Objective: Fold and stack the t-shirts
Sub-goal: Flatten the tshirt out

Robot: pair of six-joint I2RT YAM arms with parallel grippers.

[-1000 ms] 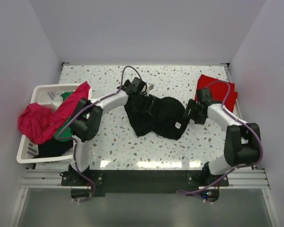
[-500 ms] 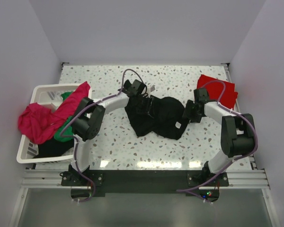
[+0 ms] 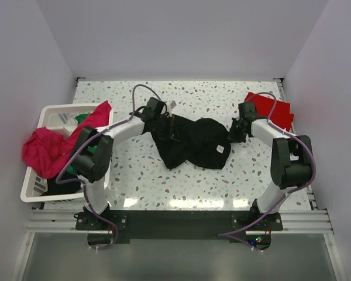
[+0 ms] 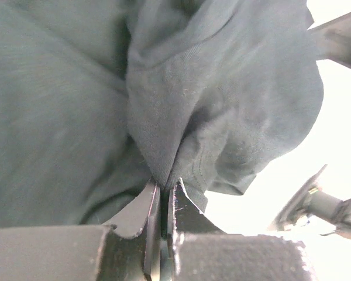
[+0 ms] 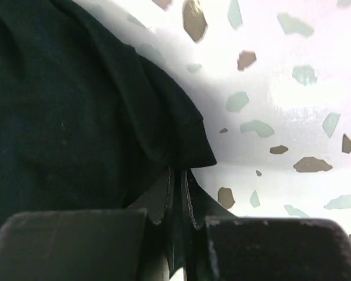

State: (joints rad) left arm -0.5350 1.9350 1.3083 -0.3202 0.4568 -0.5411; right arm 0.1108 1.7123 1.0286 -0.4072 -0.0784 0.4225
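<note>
**Both claws pinched on the black t-shirt at mid-tabletop**

I see the black t-shirt point(image 3: 190, 146) lying crumpled in the middle of the tabletop point(image 3: 140, 178), between my two arms. My left claw point(image 4: 164, 188) is closed down to a sliver on a bunched fold of that shirt. In the left wrist view the cloth rises from between the fingertips in a thick ridge and fills most of the frame. From above, this claw sits over the shirt's left-middle part.

My right claw point(image 5: 178, 175) is likewise shut narrow, with the shirt's hemmed corner caught between its fingers. The right wrist view shows that corner lying on the speckled surface just beside the tips. From above, this claw sits at the shirt's right edge. A small pale tag point(image 3: 221, 149) shows on the black cloth near that side.

The red t-shirt point(image 3: 279, 111) lies at the far right of the tabletop, partly behind my right arm and apart from the black one.

At the left edge stands the white slatted laundry basket point(image 3: 50, 110). The magenta-pink t-shirt point(image 3: 44, 151) spills over its left rim and drapes across its top. The green t-shirt point(image 3: 77, 163) shows beneath it. Dark cloth lies low in the basket's near end, and I cannot tell what it is.
</note>
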